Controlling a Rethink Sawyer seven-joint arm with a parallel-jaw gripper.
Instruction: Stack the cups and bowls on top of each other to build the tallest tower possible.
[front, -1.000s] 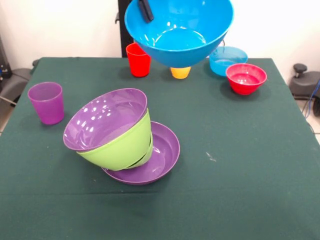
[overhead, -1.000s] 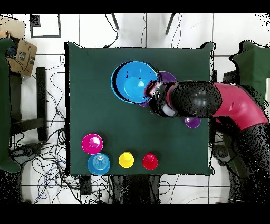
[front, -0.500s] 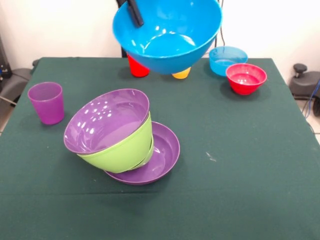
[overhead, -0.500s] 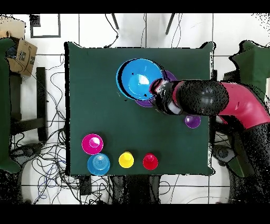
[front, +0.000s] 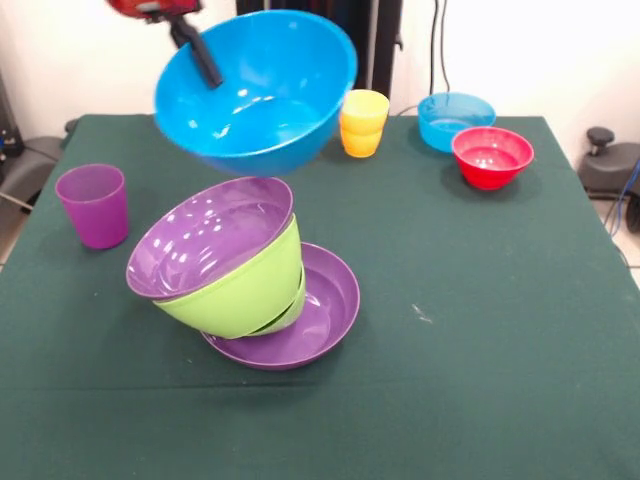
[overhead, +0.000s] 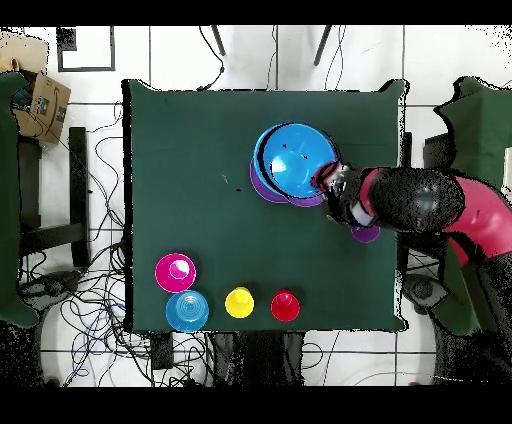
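My gripper is shut on the rim of the large blue bowl, one finger inside it, and holds it tilted in the air just above the tower. The tower is a tilted purple bowl in a lime green bowl, resting on a wide purple bowl. In the overhead view the blue bowl covers most of the heap, with the gripper at its rim. The purple cup stands left of the tower. The yellow-orange cup stands at the back. The red cup shows only overhead.
A small light blue bowl and a small red bowl stand at the back right in the front view. The small green bowl is hidden. The green cloth table runs on past the tower to the bottom of the front view.
The arm has carried the blue bowl leftward in the front view, from over the back cups to right above the heap. It now hides the red cup there and uncovers the yellow-orange one.
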